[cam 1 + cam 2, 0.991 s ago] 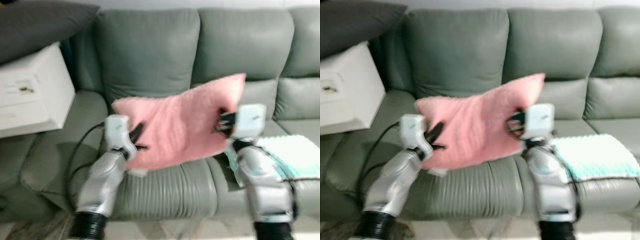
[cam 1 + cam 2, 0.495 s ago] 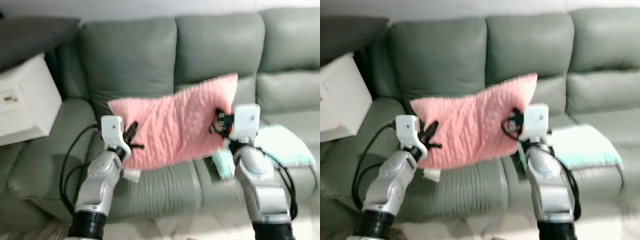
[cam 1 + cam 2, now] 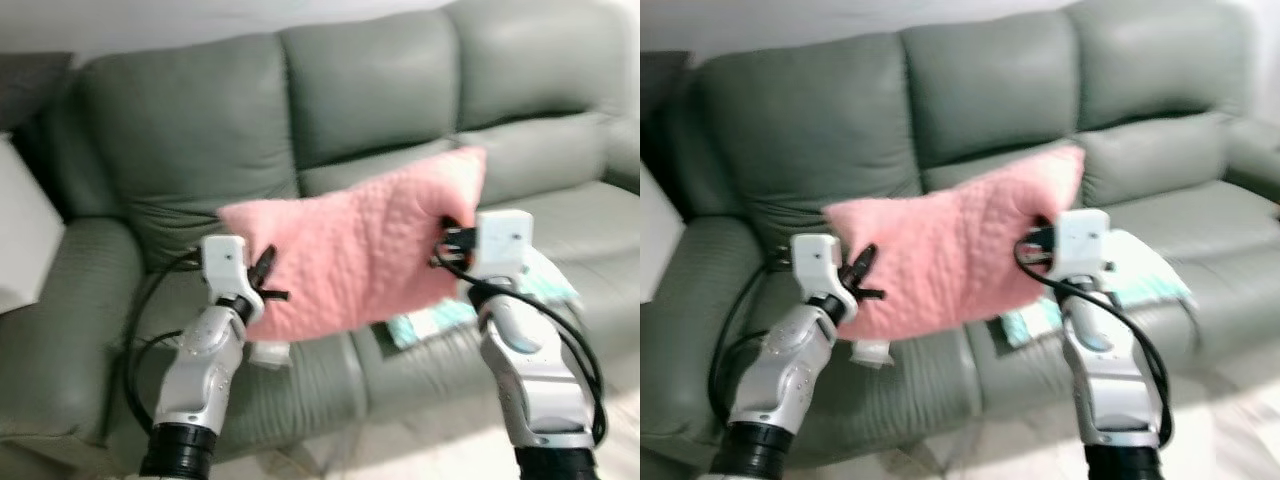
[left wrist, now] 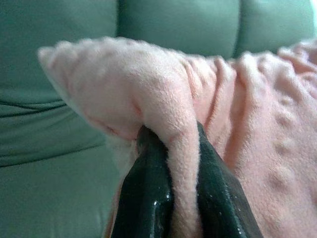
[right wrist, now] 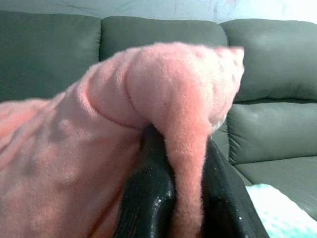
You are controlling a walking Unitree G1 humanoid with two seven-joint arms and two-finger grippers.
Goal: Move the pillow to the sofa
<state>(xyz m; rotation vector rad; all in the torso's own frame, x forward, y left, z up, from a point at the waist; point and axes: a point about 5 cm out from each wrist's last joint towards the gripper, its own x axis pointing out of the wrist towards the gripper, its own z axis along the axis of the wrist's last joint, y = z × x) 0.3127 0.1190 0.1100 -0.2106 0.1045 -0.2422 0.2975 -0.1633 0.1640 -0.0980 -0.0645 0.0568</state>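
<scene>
Pillow held aloft between left gripper and right gripper.

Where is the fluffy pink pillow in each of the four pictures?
Left eye view: the pink pillow hangs mid-picture between the left gripper and right gripper.
Right eye view: mid-picture again, slightly further left.
Left wrist view: one pillow edge pinched between the black fingers.
Right wrist view: the other edge, pinched likewise.
Shared landmark: the green sofa behind it.
</scene>
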